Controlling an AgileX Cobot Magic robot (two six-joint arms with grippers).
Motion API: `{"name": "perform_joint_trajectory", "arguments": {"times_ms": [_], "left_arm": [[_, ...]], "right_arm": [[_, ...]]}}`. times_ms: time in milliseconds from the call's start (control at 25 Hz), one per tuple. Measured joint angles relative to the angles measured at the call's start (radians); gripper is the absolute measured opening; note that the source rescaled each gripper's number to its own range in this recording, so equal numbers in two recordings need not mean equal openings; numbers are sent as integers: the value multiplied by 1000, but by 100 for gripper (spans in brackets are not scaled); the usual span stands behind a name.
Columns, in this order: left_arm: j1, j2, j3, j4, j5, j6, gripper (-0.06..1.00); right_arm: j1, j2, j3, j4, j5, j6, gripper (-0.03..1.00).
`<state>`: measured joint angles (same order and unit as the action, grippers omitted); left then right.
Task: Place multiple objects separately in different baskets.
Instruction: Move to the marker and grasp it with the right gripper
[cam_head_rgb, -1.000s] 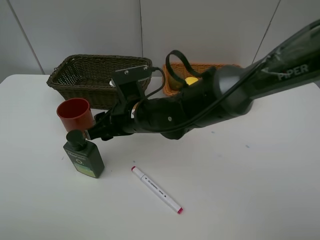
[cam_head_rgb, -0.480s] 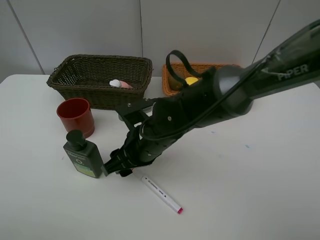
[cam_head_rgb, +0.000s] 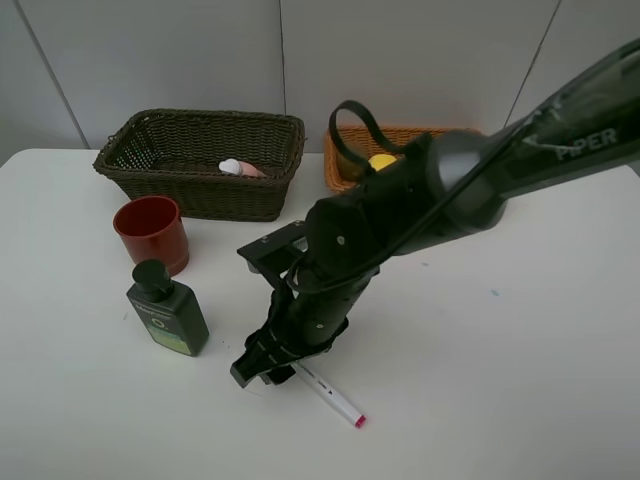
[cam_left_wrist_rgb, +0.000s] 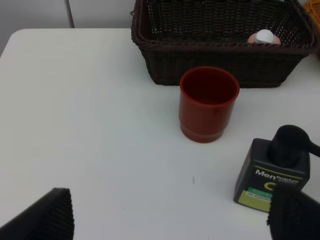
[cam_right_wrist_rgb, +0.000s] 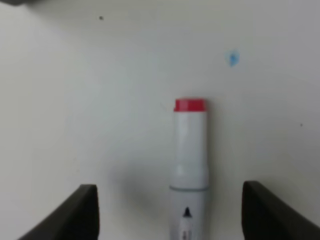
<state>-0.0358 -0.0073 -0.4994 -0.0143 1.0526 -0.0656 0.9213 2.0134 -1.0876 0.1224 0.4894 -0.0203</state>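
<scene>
Nearest me, the marker (cam_head_rgb: 335, 400) lies flat on the surface (cam_head_rgb: 500, 380), red cap end pointing away from my right hand (cam_head_rgb: 258, 372). That hand is down low over the marker's far end. In the right wrist view the marker (cam_right_wrist_rgb: 190, 165) runs between the two fingers (cam_right_wrist_rgb: 82, 212) with clear surface on each side, so the right hand (cam_right_wrist_rgb: 177, 215) is part open and holds nothing. I judge this the moment just ahead of a grasp on the marker.

My left hand (cam_left_wrist_rgb: 172, 220) is spread wide and empty, hanging above the surface and looking toward the cup (cam_left_wrist_rgb: 207, 102) and the bottle (cam_left_wrist_rgb: 272, 175).

A little further back the bottle (cam_head_rgb: 168, 315) stands upright. The cup (cam_head_rgb: 150, 232) stands just behind it, mouth up, close to the front wall of the dark basket (cam_head_rgb: 190, 195).

In that basket I see a pink bottle (cam_head_rgb: 238, 168) lying down. In the tan basket (cam_head_rgb: 420, 131) beyond, I can make out a lemon (cam_head_rgb: 382, 161). My arm hides the rest of it.

So at least two things are sorted. The marker, bottle and cup are left, probably for the dark basket.
</scene>
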Motion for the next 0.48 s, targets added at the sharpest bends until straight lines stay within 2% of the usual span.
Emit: {"name": "perform_joint_trajectory", "arguments": {"times_ms": [240, 480], "left_arm": [[0, 0, 0, 0, 0, 0, 100], [0, 0, 0, 0, 0, 0, 100]], "right_arm": [[0, 1, 0, -48, 83, 0, 58], [0, 15, -5, -51, 108, 0, 58]]}}
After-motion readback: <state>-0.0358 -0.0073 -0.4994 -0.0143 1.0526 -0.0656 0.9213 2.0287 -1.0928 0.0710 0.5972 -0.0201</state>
